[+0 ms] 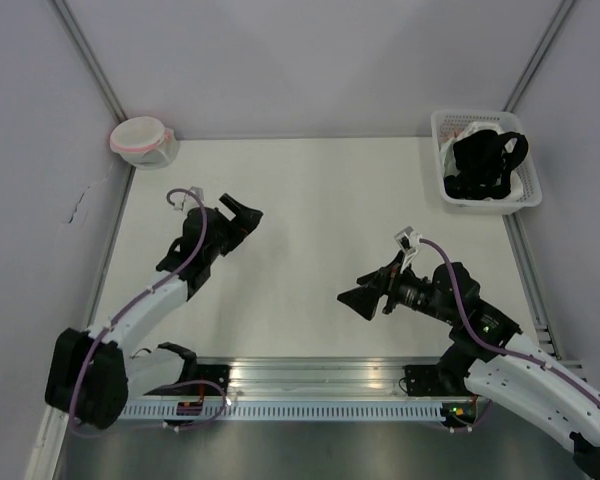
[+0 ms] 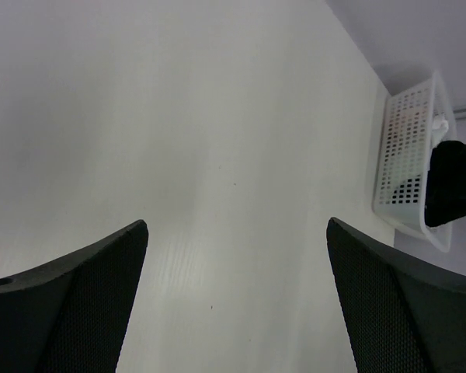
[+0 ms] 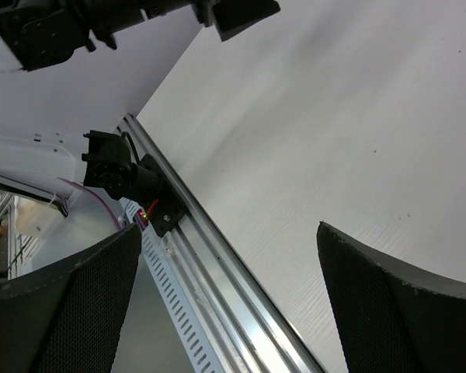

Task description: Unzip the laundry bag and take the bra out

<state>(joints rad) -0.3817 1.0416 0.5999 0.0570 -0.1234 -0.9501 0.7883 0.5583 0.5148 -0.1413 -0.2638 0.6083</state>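
Note:
The laundry bag (image 1: 141, 141), a round white mesh pouch with pink trim, sits at the table's far left corner against the wall. The yellow bra is not in view. My left gripper (image 1: 242, 220) is open and empty above the left-middle of the table, well short of the bag; its fingers (image 2: 70, 303) frame bare table. My right gripper (image 1: 356, 301) is open and empty over the near middle of the table, pointing left; its fingers (image 3: 388, 311) frame the table's front rail.
A white plastic basket (image 1: 447, 190) with a black strappy garment (image 1: 488, 163) stands at the far right; it also shows in the left wrist view (image 2: 408, 155). An aluminium rail (image 3: 217, 256) runs along the near edge. Grey walls enclose the table.

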